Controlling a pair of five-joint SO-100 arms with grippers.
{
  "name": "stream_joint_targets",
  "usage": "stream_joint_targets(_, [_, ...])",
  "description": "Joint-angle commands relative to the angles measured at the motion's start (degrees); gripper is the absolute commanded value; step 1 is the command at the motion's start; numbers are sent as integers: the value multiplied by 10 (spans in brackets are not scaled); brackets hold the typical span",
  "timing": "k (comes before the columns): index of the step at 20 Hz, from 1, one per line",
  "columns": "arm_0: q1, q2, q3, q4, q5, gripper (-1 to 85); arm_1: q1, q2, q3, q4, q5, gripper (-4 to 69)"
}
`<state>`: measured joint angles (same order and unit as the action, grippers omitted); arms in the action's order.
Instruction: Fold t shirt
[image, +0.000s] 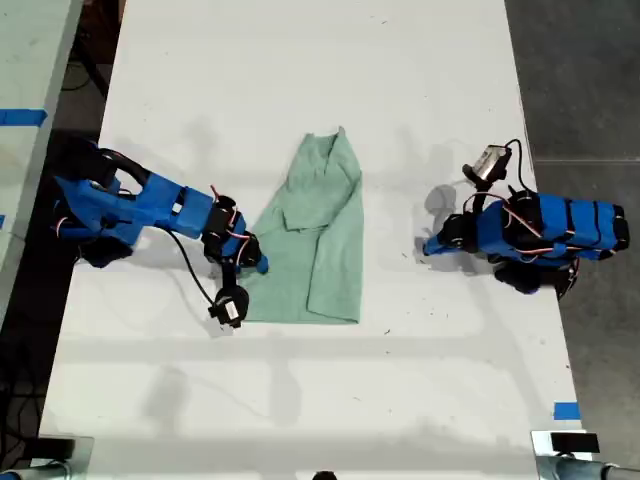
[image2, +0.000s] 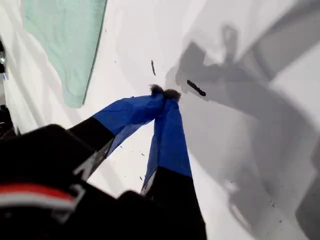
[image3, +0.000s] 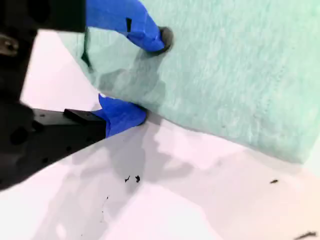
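The fingers of my second gripper (image3: 145, 80) stand a little apart across the shirt's side edge, one fingertip (image3: 161, 39) pressing on top of the cloth and the other tucked at the hem against the table (image: 300, 60); I judge they are taking hold of the edge but not clamped on it, the cloth between them looking loose. The t shirt (image: 318, 235) spreads away from those fingers, flat on the table and already partly folded into a long tapering shape. My first gripper (image2: 162, 92) has its fingers pinched together with nothing between them, its tips touching bare table, the shirt well apart from it. I'd guess it waits there so that the fold from the other side has room.
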<state>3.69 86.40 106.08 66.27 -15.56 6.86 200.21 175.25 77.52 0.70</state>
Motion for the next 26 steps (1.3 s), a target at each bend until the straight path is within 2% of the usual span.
stream_joint_targets(1, [4,-6,-14,6,-21,106,5,5,22,1,4,-13])
stream_joint_targets(2, [3,-8,-14,8,-33,-1,4,5,22,1,4,-13])
stream_joint_targets(4, [-4,-6,-26,23,-33,-1,4,5,22,1,4,-13])
stream_joint_targets(6, [-9,3,-58,67,-35,-2,4,5,22,1,4,-13])
stream_joint_targets(10, [-9,-36,-290,243,-18,-2,4,5,22,1,4,-13])
stream_joint_targets(14, [-16,-54,-409,249,41,-2,4,5,22,1,5,-13])
stream_joint_targets(16, [-20,-94,-461,237,74,-2,4,5,22,1,5,-13])
stream_joint_targets(19, [-32,-152,-484,136,159,15,2,5,22,1,5,-13])
stream_joint_targets(22, [-40,-188,-488,42,197,108,1,5,22,1,5,-13])
stream_joint_targets(24, [-41,-190,-490,-14,222,200,0,5,22,1,5,-13])
stream_joint_targets(26, [-45,-189,-491,-31,229,222,0,5,22,1,5,-13])
